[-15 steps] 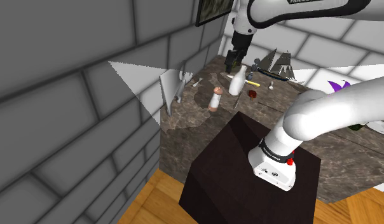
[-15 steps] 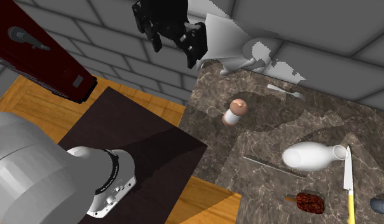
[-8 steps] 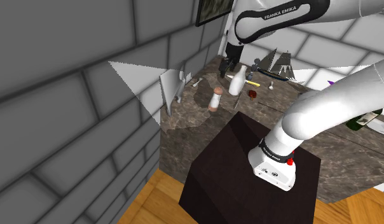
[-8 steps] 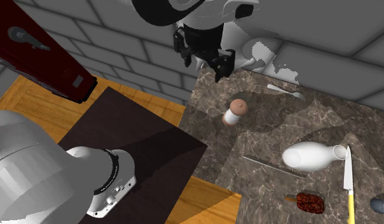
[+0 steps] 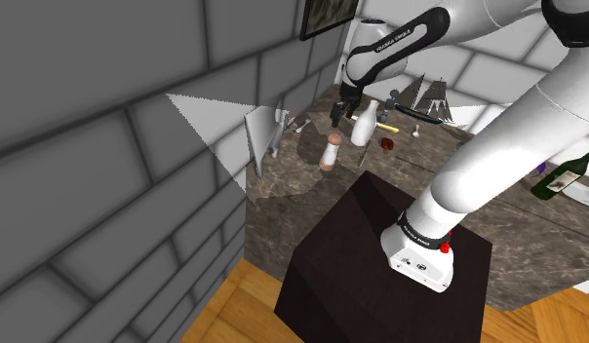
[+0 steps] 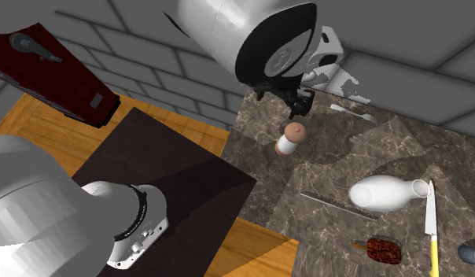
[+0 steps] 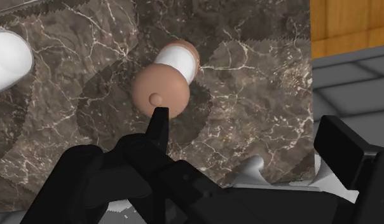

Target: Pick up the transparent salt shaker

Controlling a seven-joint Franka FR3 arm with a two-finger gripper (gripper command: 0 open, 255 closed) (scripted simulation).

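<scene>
Shoulder view: the white arm [image 5: 449, 24], lettered FRANKA EMIKA, holds its black fingers [image 5: 338, 110] over the dark marble desk [image 5: 293, 180]. The salt shaker [image 5: 330, 152], white with a brown top, stands upright at 6 o'clock from them. A white bottle [image 5: 364, 127] lies at its 2 o'clock.

Second exterior view: the shaker is near the desk's edge, with the bottle at its 4 o'clock.

Wrist view: the fingers are spread wide and hold nothing. The shaker's top is just past one fingertip.

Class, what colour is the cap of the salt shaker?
Light brown, on the salt shaker; clearest in the wrist view.
</scene>
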